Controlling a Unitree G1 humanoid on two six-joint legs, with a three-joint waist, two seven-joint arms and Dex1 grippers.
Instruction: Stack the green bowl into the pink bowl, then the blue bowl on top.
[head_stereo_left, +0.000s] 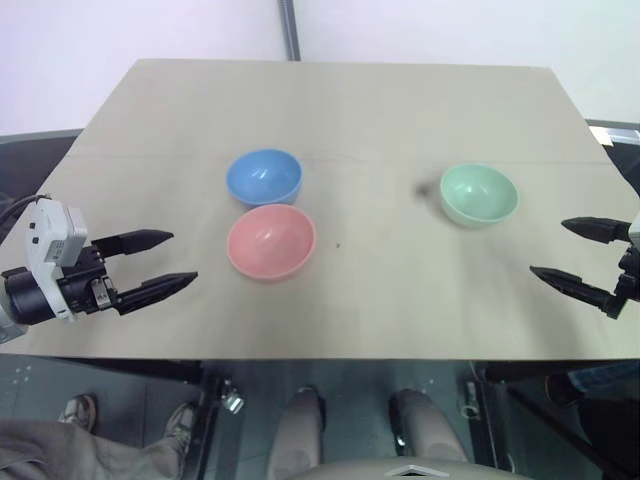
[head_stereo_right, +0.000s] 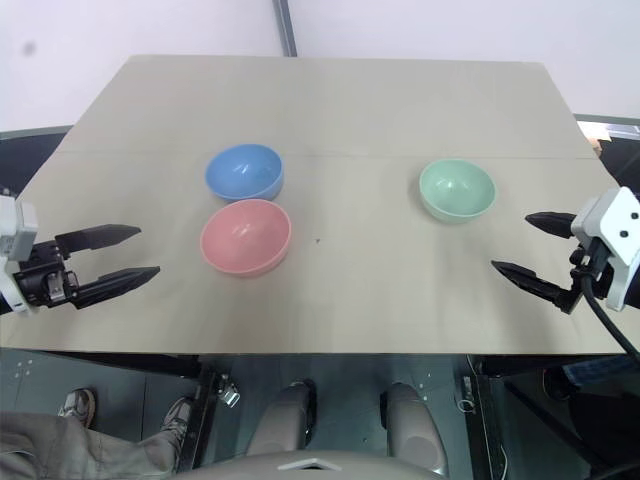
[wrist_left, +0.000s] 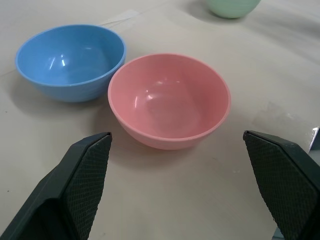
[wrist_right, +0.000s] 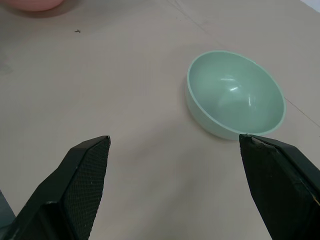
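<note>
Tan table, 3 separate bowls; both grippers open

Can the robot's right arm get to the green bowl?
Probably yes. The right tool is open, the green bowl sits near it, and only bare table lies between.

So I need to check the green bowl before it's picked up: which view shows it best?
The right wrist view: the green bowl sits whole and close, its empty inside plain. Both eye views show it smaller on the table's right; the left wrist view catches just its lower part.
</note>
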